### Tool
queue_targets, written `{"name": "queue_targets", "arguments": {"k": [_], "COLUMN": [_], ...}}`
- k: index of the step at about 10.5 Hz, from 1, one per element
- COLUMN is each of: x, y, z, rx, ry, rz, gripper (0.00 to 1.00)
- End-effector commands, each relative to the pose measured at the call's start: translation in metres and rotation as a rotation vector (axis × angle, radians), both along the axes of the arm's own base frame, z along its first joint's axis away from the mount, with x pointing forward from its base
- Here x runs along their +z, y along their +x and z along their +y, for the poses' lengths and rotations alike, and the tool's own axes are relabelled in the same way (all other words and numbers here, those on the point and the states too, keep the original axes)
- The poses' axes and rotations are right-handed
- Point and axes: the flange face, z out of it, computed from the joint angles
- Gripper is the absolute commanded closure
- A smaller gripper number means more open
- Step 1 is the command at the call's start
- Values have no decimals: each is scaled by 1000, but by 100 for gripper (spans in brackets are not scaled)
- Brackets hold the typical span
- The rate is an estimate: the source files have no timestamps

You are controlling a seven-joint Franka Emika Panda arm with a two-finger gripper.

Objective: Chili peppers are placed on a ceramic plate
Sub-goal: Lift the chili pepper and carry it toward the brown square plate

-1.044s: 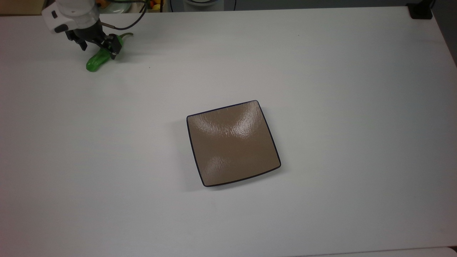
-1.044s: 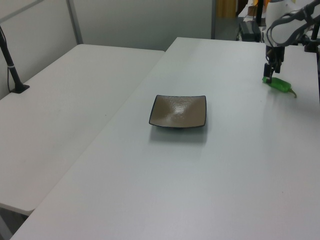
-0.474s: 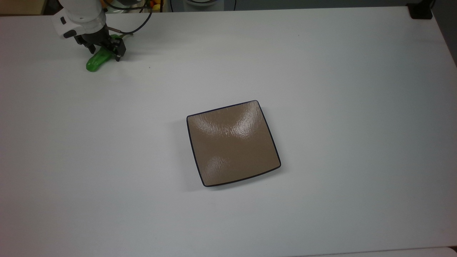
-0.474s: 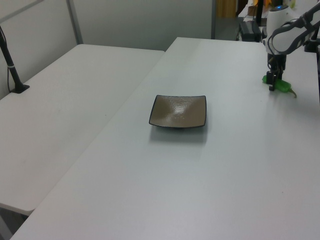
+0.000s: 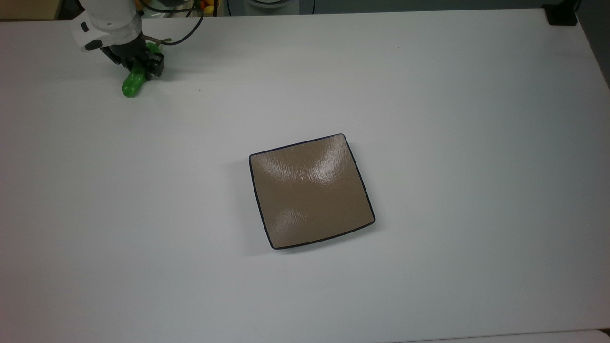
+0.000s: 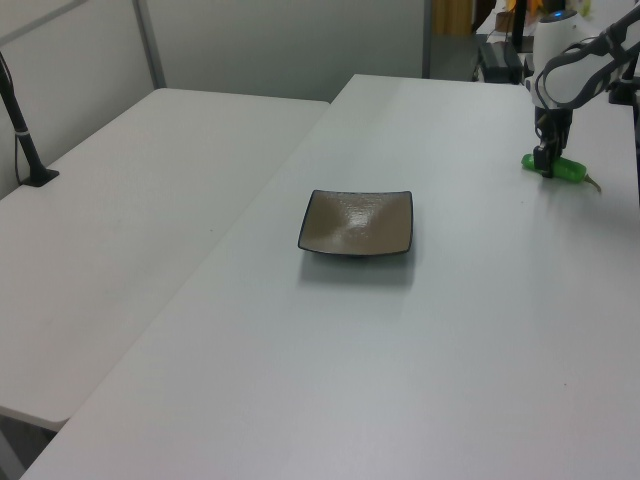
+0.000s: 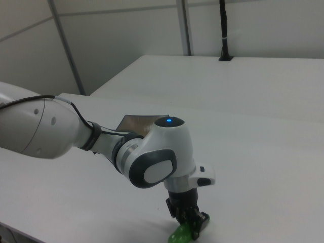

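Clearly the gripper (image 5: pixel 142 66) is clenched around the pepper (image 5: pixel 131 85) near its middle, at the far left corner of the table (image 5: pixel 429 95) in the top view. The fingers pinch the middle part of the pepper, while its green blunt end sticks out toward the top view's bottom. In the left view the gripper (image 6: pixel 546 163) sits over the pepper (image 6: pixel 567 171) at the left view's far right, with the thin stem trailing beyond. In the right view the gripper (image 7: pixel 190 220) stands low over the pepper (image 7: pixel 182 234), close to the tabletop.

Judging from this, the main risk is the hold. The pepper is glossy and rounded, and even gripped near its middle it may swivel between the fingers or slide out once lifted. A loose pinch would likely drop it on the table short of the plate (image 5: pixel 311 191). The plate lies well apart from the pepper, near the table's middle, so the carry is long and any slip has time to grow. A low carry could also catch the drooping tip on the plate's upturned rim.

The plate holds nothing; its tan surface is bare and shiny.
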Motion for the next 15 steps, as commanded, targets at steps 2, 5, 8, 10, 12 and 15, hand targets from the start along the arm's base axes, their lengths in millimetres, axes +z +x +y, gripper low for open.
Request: {"name": "queue_targets", "arguments": {"k": [2,5,8,10,12,15], "x": [5,27,81,124,160,182], "y": [-5,11,43,68,88,115], "z": [5,15,39,66,106,169], "rx": [16,31,79,122,163,228], "ry": [4,11,16,27,76,151], "rz": [-21,-14,-4,20,-9,-79], "gripper": [100,100,100,100,100,100]}}
